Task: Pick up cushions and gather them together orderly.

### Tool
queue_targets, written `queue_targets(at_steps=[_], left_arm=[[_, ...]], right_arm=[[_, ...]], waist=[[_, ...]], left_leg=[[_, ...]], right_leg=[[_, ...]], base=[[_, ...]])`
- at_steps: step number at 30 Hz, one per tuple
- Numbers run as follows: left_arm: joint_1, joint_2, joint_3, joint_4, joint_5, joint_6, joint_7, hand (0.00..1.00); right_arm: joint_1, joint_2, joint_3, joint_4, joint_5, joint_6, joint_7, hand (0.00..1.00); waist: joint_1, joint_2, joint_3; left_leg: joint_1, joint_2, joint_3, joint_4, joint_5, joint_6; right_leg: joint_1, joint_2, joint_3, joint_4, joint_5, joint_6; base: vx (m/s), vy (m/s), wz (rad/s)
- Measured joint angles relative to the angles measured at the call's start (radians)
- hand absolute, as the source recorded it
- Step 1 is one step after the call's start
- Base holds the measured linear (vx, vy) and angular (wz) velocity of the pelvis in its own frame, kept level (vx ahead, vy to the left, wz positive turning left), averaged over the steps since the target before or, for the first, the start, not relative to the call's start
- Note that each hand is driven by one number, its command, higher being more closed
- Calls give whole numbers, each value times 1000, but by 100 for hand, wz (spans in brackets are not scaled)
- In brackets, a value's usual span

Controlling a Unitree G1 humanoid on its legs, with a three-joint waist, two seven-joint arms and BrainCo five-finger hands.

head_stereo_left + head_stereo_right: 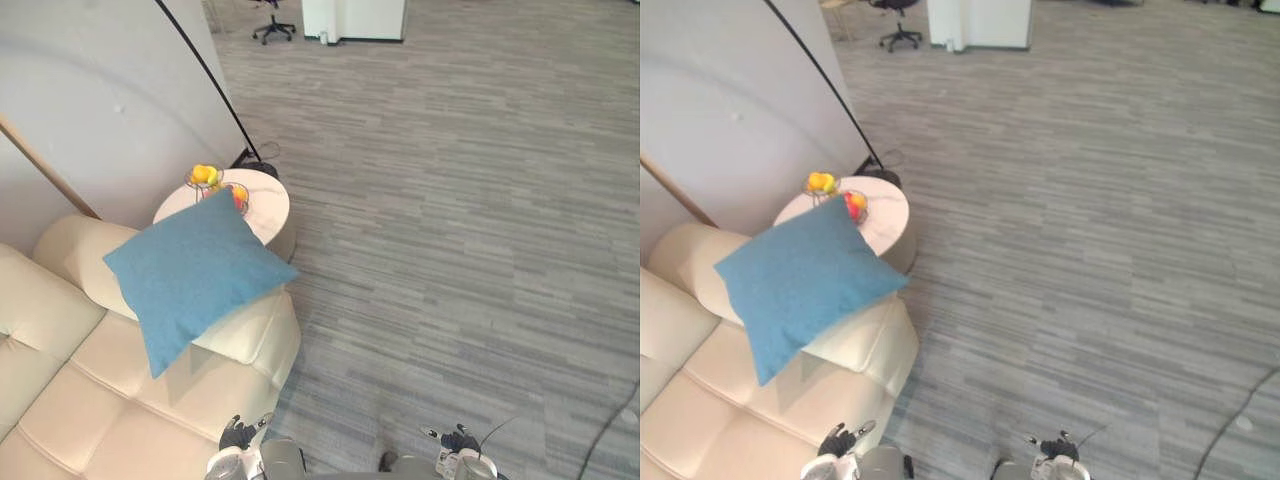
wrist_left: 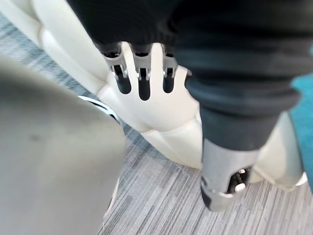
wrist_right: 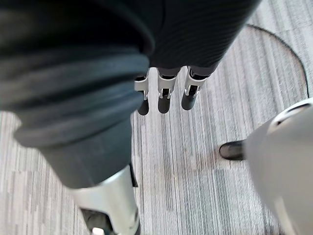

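Blue cushion (image 1: 190,275) leans on sofa armrest (image 1: 250,335); L hand (image 2: 142,81) & R hand (image 3: 164,95) loose-fingered, empty.

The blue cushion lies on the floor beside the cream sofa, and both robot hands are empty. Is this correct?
Not quite. The left eye view shows the blue cushion on the cream sofa, leaning over its armrest, not on the floor. The left hand and the right hand are indeed empty, with their fingers relaxed.
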Motion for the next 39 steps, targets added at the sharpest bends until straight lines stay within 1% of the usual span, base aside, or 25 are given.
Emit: queue_targets(at_steps=[1, 2, 3, 4, 6, 7, 8, 9, 11, 12, 13, 15, 16, 18, 19, 20, 21, 24, 26, 28, 30, 32, 33, 36, 39], left_arm=[[-4, 2, -5, 4, 0, 1, 0, 0], [-9, 4, -16, 13, 0, 1, 0, 0], [-21, 10, -18, 20, 6, 2, -1, 0], [-24, 19, -28, 23, 10, 4, 0, 0], [-36, 43, -43, 26, 9, 5, -3, 0], [-35, 45, -45, 29, 9, 6, -3, 0], [-32, 43, -47, 33, 7, 5, -3, 0], [-30, 44, -56, 42, 7, 6, -6, 0], [-28, 50, -87, 45, 7, 7, -7, 0], [-29, 62, -97, 51, 7, 8, -6, 0], [-29, 64, -98, 52, 7, 9, -6, 0], [-29, 63, -97, 52, 6, 12, -3, 0], [-29, 62, -94, 52, 5, 12, -3, 0], [-32, 55, -78, 52, 3, 13, -3, 0], [-30, 52, -73, 51, 3, 13, -1, 0], [-27, 57, -69, 48, 3, 13, -2, 0], [-27, 66, -61, 50, 5, 12, -5, 0], [-11, 13, -14, 35, 4, 13, -3, 0], [-14, 2, -5, 24, 5, 14, -4, 0], [-17, 3, -5, 10, 5, 14, -6, 0], [-22, 9, -5, 0, 4, 14, -6, 0], [-26, 9, -8, 0, 4, 14, -6, 0], [-24, 9, -13, 1, 1, 14, -6, 0], [-23, 43, -67, 13, -1, 14, -7, 0], [-22, 65, -105, 33, 0, 15, -9, 0]], right_arm=[[2, 0, -1, 1, 0, 1, -1, 0], [6, -2, -8, 2, 0, 1, 0, 0], [4, -1, -9, 3, 0, 2, -2, 0], [3, 5, -8, 3, 0, 2, -2, 0], [-15, 19, -8, 3, 0, 2, 3, 0], [-16, 17, -9, 3, -1, 2, 3, 0], [-16, 10, -7, 3, -1, 2, 3, 0], [-17, 7, -6, 2, -1, 1, 5, 0], [-12, 11, -1, 4, -2, 1, 11, 0], [-9, 15, 15, 6, -3, 1, 13, 0], [-10, 15, 23, 6, -3, 1, 13, 0], [-6, 11, 32, 5, -2, 1, 12, 0], [-3, 11, 32, 6, -2, 1, 13, 0], [6, 12, 32, 6, -1, 3, 13, 0], [16, 13, 32, 6, 1, 3, 13, 0], [28, 19, 31, 5, 1, 2, 13, 0], [40, 26, 28, 6, 7, 1, 16, 0], [37, 18, 1, -1, 14, -1, 13, 0], [31, 20, -1, -4, 17, -1, 14, 0], [31, 28, -14, -6, 28, -1, 12, 0], [36, 37, -28, -12, 39, 0, 11, 0], [39, 38, -33, -40, 40, 0, 10, 0], [30, 35, -38, -41, 41, 0, 10, 0], [31, 65, -38, -39, 46, 2, 12, 0], [34, 63, -47, -38, 47, 2, 11, 0]], waist=[[0, 0, 0], [0, 1, -1], [6, -9, -1], [9, -20, -4], [11, -50, 9], [12, -51, 10], [15, -45, 10], [19, -31, 12], [14, -31, 13], [12, -39, 8], [8, -44, 6], [1, -43, 6], [-2, -41, 7], [-11, -39, 9], [-16, -44, 6], [-17, -62, 4], [-18, -85, 7], [-10, -36, -25], [-14, -22, -26], [-14, -31, -24], [-14, -49, -19], [-12, -54, -21], [-11, -53, -26], [-12, -83, -45], [-16, -85, -48]], left_leg=[[2, -12, 17, -82, 34, -2], [8, -35, 41, -220, 134, 0], [35, -67, 63, -282, 215, 28], [43, -87, 66, -315, 225, 39], [51, -126, 58, -312, 200, 71], [66, -134, 53, -301, 183, 77], [99, -137, 52, -290, 154, 79], [151, -136, 41, -289, 129, 80], [215, -143, 15, -292, 89, 86], [229, -150, -12, -291, 75, 93], [234, -151, -28, -293, 72, 92], [247, -145, -89, -303, 70, 88], [248, -142, -109, -303, 69, 85], [246, -137, -174, -293, 63, 68], [243, -138, -214, -281, 54, 50], [228, -153, -254, -254, 39, 30], [229, -173, -285, -237, 25, 16], [206, -130, -343, -238, 28, -3], [176, -102, -339, -239, 45, -27], [156, -82, -288, -239, 60, -33], [151, -65, -164, -240, 81, -10], [137, -69, -69, -244, 96, 6], [140, -83, -71, -260, 108, 9], [160, -127, -100, -360, 165, 20], [219, -157, -115, -486, 232, 30]], right_leg=[[10, -4, -10, -9, 0, 5], [19, -11, -27, -16, -7, 23], [29, -29, -42, -21, -12, 43], [29, -42, -57, -34, -2, 60], [69, -72, -82, -68, 13, 83], [87, -81, -87, -55, 19, 92], [86, -95, -84, 28, 12, 105], [60, -118, -80, 191, 6, 113], [-18, -168, -63, 458, 7, 109], [-65, -182, -44, 547, -45, 108], [-83, -177, -40, 553, -66, 106], [-122, -130, -26, 453, -107, 91], [-132, -110, -3, 403, -109, 87], [-157, -48, 98, 294, -102, 77], [-163, -12, 187, 236, -78, 73], [-156, 0, 247, 180, -27, 50], [-147, -13, 247, 179, -5, 26], [-125, 5, 137, 155, -23, 7], [-99, 12, 57, 117, -17, -4], [-63, 11, -20, 93, -14, -10], [-38, -13, -102, 89, -13, -10], [-34, -39, -142, 88, -14, -9], [-26, -46, -148, 78, -14, -4], [-13, -61, -165, 33, 0, 20], [-5, -72, -171, 21, 8, 29]], base=[[359, 77, 43], [330, 115, 43], [320, 118, 41], [361, 125, 37], [340, 113, 38], [352, 135, 30], [323, 156, 18], [244, 134, 15], [197, 102, 39], [184, 49, 59], [175, 6, 67], [163, -34, 76], [170, -116, 85], [148, -174, 90], [113, -247, 110], [90, -282, 121], [82, -278, 117], [129, -217, 80], [136, -188, 101], [74, -104, 111], [51, -36, 102], [31, 54, 68], [28, 106, 45], [13, 81, 35], [-20, 68, 16]])
